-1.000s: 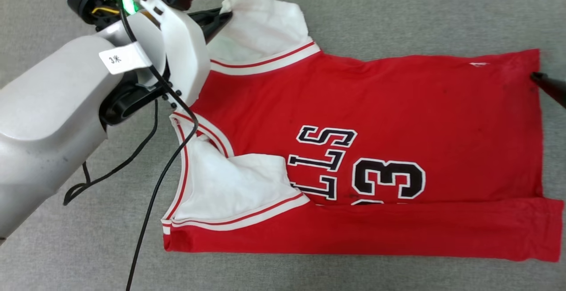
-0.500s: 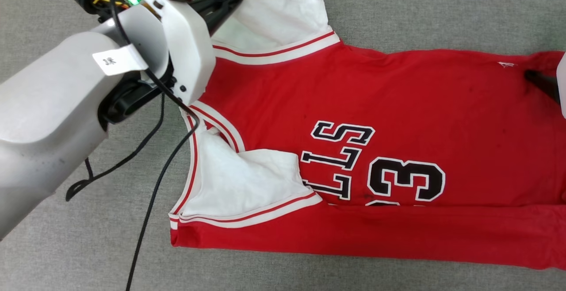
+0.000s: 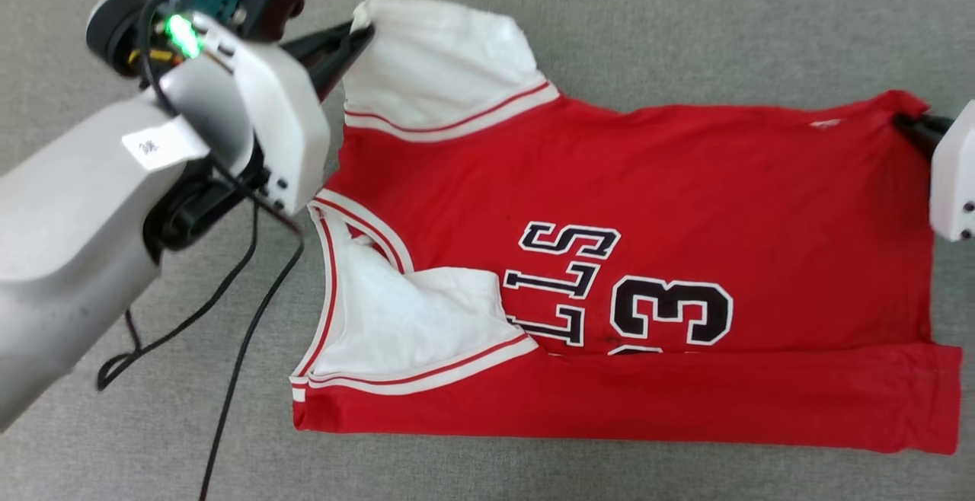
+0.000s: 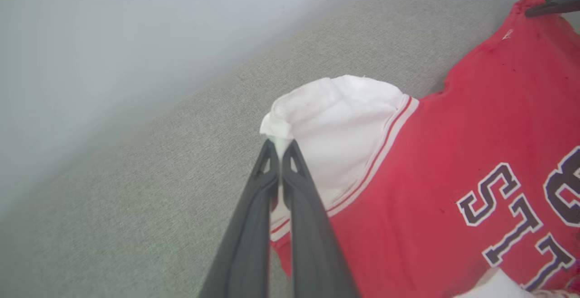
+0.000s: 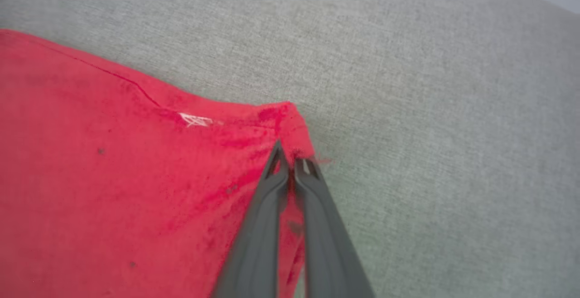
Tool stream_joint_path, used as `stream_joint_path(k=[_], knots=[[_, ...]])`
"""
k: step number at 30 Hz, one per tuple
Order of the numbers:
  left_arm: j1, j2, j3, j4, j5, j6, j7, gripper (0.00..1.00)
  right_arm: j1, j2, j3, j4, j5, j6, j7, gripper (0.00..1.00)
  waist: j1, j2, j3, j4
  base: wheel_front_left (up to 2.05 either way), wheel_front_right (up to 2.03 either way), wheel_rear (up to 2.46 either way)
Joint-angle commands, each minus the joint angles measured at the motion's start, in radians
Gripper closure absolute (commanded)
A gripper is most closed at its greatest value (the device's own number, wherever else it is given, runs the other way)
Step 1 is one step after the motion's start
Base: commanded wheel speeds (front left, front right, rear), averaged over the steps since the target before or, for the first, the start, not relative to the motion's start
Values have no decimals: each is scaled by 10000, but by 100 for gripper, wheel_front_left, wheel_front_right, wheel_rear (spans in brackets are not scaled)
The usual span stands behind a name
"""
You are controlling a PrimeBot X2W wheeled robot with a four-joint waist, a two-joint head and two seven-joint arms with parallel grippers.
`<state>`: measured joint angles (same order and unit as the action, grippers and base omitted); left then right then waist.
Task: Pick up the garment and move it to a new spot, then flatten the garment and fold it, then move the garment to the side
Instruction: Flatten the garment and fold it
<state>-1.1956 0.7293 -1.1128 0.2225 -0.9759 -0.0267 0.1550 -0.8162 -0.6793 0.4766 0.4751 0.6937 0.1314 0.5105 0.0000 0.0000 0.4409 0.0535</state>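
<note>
Between the earlier head picture and this one the whole view has shifted, so the camera moved. Relative to the cloth, the right hand (image 3: 906, 119) is now at the far hem corner (image 5: 290, 117), which puckers upward.

Both hands are closed narrow on cloth. The left hand (image 4: 281, 146) pinches the very tip of the far sleeve (image 3: 442, 59), and the right hand pinches the red corner.

I think several things could go wrong from here:
- Each pinch takes only a small bit of edge, so a quick pull may let the cloth slip out.
- The sleeve is soft and loose, so pulling it may stretch it before the body follows.
- If one hand travels more than the other, the fold line may come out crooked.
- The dark cable (image 3: 244, 333) hanging from the left arm lies just beside the collar and could catch it.
- Dragging may also open the near strip (image 3: 647, 402), which is already turned over.

The garment (image 3: 685, 181) lies spread on the grey surface (image 3: 685, 21), front up, collar toward the robot's left. It is red with black, white-outlined letters (image 3: 567, 238) and a number 3 (image 3: 670, 307). Its white near sleeve (image 3: 411, 318) is folded onto the chest.
</note>
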Motion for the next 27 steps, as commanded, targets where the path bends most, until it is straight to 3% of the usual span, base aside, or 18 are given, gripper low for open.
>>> stream_joint_path(k=[1, 13, 19, 27], knots=[[333, 155, 28, -73, -48, 115, -131, 100, 298, 30, 73, -100, 68, -15, -386, 100, 0, 0, -415, -57, 0, 0, 0], [2763, 1087, -205, -1248, -817, 1030, -882, 100, 2769, -282, -143, -855, 531, -15, -2421, 100, 0, 0, -1915, -63, 0, 0, 0], [4261, 1531, -445, -1811, -1268, 1584, -1341, 100, 4281, -278, -424, -1347, 767, -15, -2709, 100, 0, 0, -2568, -112, 0, 0, 0], [5835, 1681, -711, -2113, -1902, 2078, -1852, 100, 5908, -59, -897, -1615, 959, -15, -2836, 100, 0, 0, -3057, -112, 0, 0, 0]])
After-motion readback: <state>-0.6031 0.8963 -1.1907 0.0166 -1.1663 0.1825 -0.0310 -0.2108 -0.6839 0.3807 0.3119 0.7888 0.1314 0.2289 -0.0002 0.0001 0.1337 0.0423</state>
